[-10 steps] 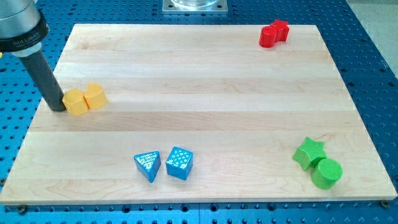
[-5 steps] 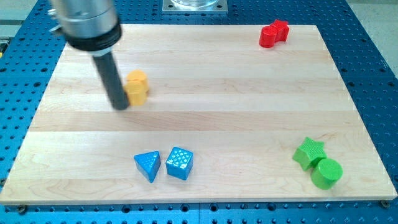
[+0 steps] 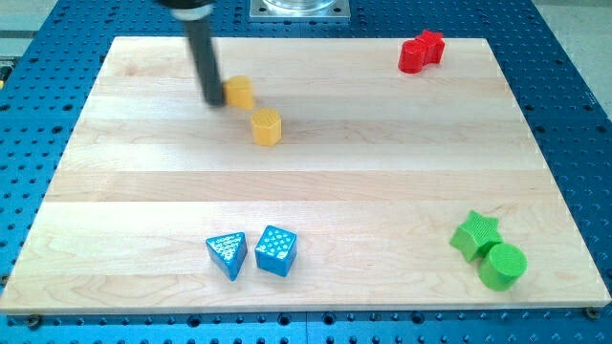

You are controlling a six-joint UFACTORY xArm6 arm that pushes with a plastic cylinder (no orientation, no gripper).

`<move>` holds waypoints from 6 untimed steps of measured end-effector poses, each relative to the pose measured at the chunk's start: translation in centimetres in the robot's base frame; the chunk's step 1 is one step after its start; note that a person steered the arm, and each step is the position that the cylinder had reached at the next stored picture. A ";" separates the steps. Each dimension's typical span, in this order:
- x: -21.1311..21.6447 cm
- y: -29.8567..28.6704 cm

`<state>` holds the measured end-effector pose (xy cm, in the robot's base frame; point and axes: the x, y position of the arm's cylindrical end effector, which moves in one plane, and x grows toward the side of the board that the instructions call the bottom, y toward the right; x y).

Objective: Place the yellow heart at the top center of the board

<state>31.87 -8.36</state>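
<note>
My tip [image 3: 212, 99] on worktop [image 3: 382, 172], touching left side of upper yellow block [image 3: 239, 92]; looks like the heart, shape unclear. Second yellow block [image 3: 267, 126] just below-right, apart from it. No fingers on rod, so no open/closed state to tell. Progress: heart in upper band, left of centre. Left: push rightward and slightly up to top centre. Red blocks [image 3: 421, 51] well clear at top right.

Your rod stands nearly upright in the view's upper left, my tip [image 3: 212, 100] down at counter level
</note>
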 end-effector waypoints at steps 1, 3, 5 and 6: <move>-1.0 5.3; 5.9 9.6; -2.4 11.2; 0.7 11.2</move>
<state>32.53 2.88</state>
